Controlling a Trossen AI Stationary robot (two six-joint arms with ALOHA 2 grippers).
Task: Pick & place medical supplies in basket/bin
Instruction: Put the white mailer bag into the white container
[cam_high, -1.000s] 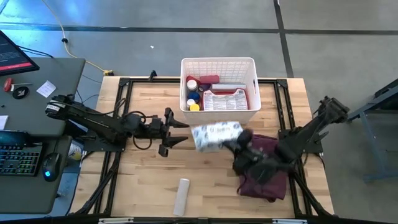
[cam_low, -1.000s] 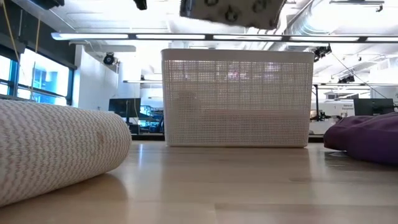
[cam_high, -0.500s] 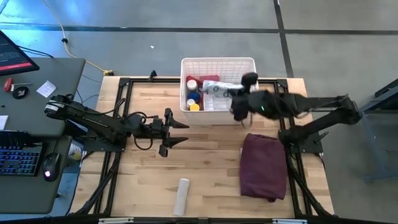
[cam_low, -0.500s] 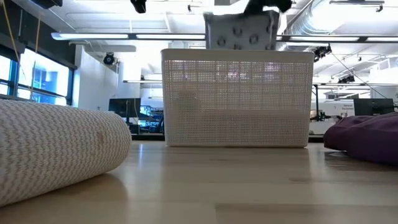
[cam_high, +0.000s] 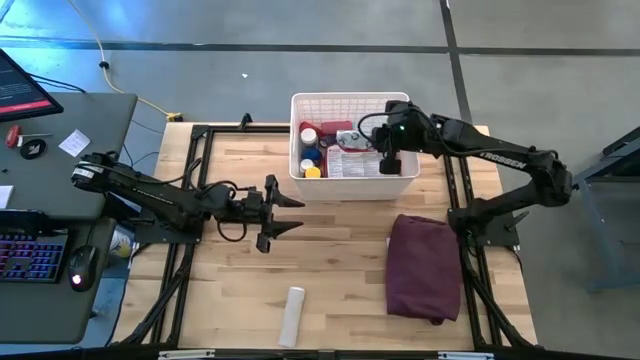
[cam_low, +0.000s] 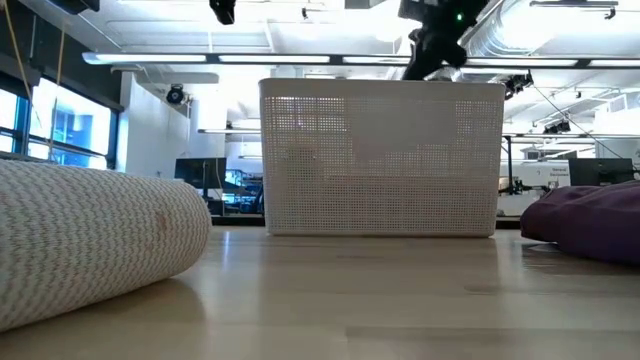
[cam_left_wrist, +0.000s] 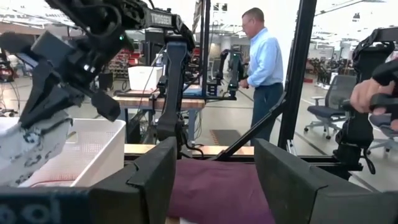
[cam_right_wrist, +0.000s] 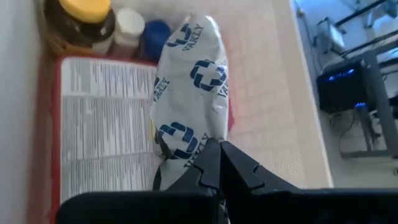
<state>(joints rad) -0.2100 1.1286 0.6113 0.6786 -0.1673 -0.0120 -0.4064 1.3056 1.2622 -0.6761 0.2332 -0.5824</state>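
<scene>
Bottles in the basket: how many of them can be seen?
4, side by side in one corner of the basket: a yellow-lidded bottle, two white-capped bottles and a blue-capped bottle. The white packet in the right end effector may hide others.

The right arm's link (cam_high: 505, 156) carries white lettering reading "TROSSEN"; the grey-white packet (cam_right_wrist: 189, 93) bears a repeated word, seemingly "VAKLY", beside blue emblems; the printed sheet (cam_right_wrist: 102, 127) holds unreadable small text.

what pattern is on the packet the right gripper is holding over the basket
White-grey packet printed with dark blue logo marks, pinched by the right gripper; clearest in the right wrist view.
</scene>
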